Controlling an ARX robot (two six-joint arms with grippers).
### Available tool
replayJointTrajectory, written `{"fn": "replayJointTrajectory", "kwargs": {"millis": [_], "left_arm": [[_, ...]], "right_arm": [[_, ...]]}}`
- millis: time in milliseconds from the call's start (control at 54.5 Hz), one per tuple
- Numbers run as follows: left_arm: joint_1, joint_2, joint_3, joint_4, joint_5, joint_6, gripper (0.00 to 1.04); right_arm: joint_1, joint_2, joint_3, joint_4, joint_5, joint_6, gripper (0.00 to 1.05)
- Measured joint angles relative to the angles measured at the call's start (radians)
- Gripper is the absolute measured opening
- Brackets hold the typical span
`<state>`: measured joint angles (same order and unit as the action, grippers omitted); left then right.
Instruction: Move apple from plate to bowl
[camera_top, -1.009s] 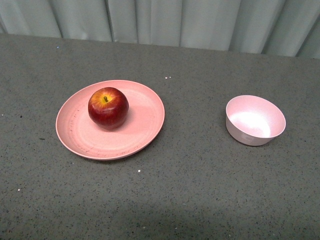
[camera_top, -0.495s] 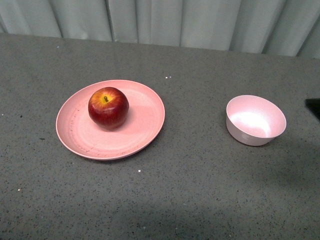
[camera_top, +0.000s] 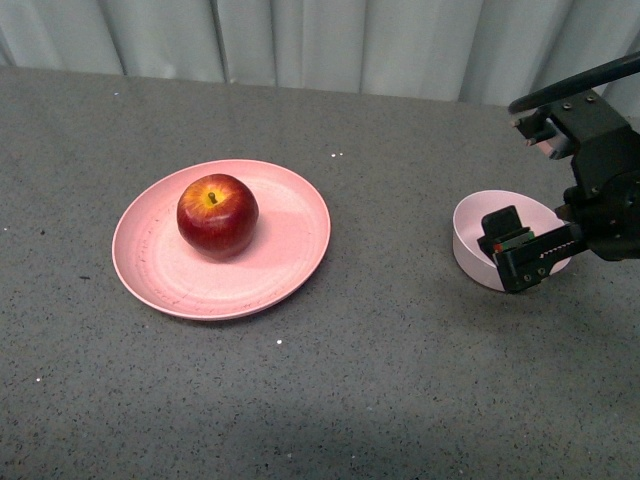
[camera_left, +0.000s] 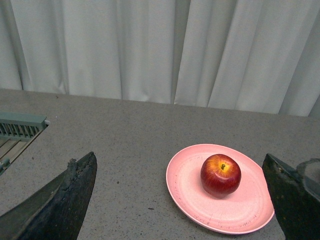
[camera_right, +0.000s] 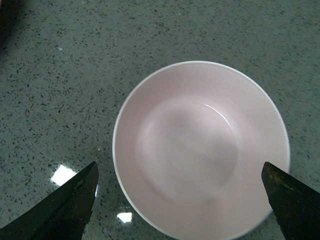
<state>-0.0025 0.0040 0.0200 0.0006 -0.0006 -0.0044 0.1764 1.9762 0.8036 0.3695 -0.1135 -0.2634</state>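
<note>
Now: apple (camera_top: 217, 215) on plate (camera_top: 170, 275) | right fingers (camera_right: 65, 210) spread over bowl (camera_top: 468, 258) | left fingers (camera_left: 65, 200) spread, well short of apple.

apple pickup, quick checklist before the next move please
1. apple on the plate, stem up, nothing touching it: ok
2. bowl empty: ok
3. left gripper open and facing the apple: ok
4. right gripper open, hovering over the bowl, in the way of a drop: not ok
5. left gripper's distance to the apple: cannot tell
</note>
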Motion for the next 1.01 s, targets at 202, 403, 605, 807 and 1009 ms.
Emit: {"fn": "replayJointTrajectory", "kwargs": {"millis": [202,403,605,807,1009], "left_arm": [[0.000,0.000,0.000,0.000,0.000,0.000,0.98],[0.000,0.000,0.000,0.000,0.000,0.000,0.98],[0.000,0.000,0.000,0.000,0.000,0.000,0.98],[0.000,0.000,0.000,0.000,0.000,0.000,0.98],[0.000,0.000,0.000,0.000,0.000,0.000,0.98]], "right_arm": [[0.024,0.081,0.084,-0.041,0.002,0.000,0.95],[0.036,0.143,0.134,-0.079,0.006,0.001,0.79],[0.043,0.152,0.151,-0.097,0.010,0.001,0.38],[0.042,0.152,0.151,-0.101,0.011,0.002,0.06],[0.044,0.145,0.156,-0.112,0.012,-0.003,0.01]]}}
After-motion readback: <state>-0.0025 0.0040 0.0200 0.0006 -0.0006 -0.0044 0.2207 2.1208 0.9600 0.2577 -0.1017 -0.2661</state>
